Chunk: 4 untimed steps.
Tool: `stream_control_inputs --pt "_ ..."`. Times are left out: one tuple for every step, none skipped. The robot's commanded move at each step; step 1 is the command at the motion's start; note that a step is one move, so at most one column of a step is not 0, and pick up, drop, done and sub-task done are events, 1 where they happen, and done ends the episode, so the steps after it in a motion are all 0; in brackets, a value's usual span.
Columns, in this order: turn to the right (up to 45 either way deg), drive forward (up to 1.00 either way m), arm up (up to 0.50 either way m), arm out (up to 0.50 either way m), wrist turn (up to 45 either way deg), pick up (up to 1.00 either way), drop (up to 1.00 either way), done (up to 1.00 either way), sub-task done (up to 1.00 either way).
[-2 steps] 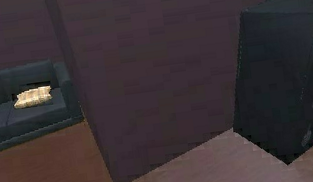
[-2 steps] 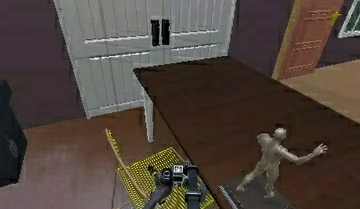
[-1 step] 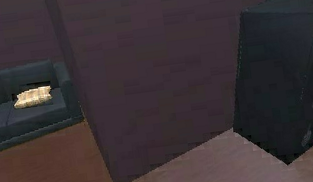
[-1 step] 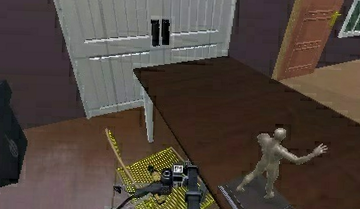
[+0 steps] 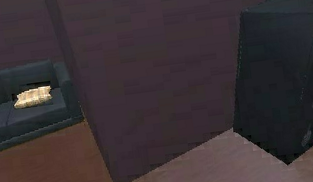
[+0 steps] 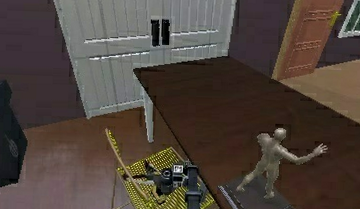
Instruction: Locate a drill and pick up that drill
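Your jaws, backed by a yellow chair [image 6: 161, 157] with a statue [image 6: 269, 166] near them on the surface [image 6: 218, 104]: you cannot tell what they hold, and the drill is not yet located.

The way ahead in the forward view is blocked by a dark wall corner [image 5: 152, 69]. Bare wooden floor [image 5: 35, 176] is found open toward the sofa [image 5: 16, 112] at the left, and a narrower strip is seen between the wall and a tall dark cabinet [image 5: 288, 72] at the right. In the arm side view the reach is hemmed in by a yellow chair [image 6: 158, 157], against which the gripper [image 6: 163, 182] is seen, and by the dark table [image 6: 238, 105] just beside it. The tabletop is open except where a statue [image 6: 269, 166] stands near its near edge. Open floor is seen before the white double doors [image 6: 140, 41].
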Motion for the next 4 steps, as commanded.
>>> stream_control_inputs --pt "0.0 0.0 0.0 0.0 27.0 0.0 0.0 0.0 0.0" --pt "0.0 0.0 -0.3 0.0 0.0 0.0 0.0 0.0 0.0" --pt "0.0 0.0 0.0 0.0 0.0 1.0 0.0 0.0 0.0" --pt "0.0 0.0 0.1 0.0 0.0 0.0 0.0 0.0 0.0"
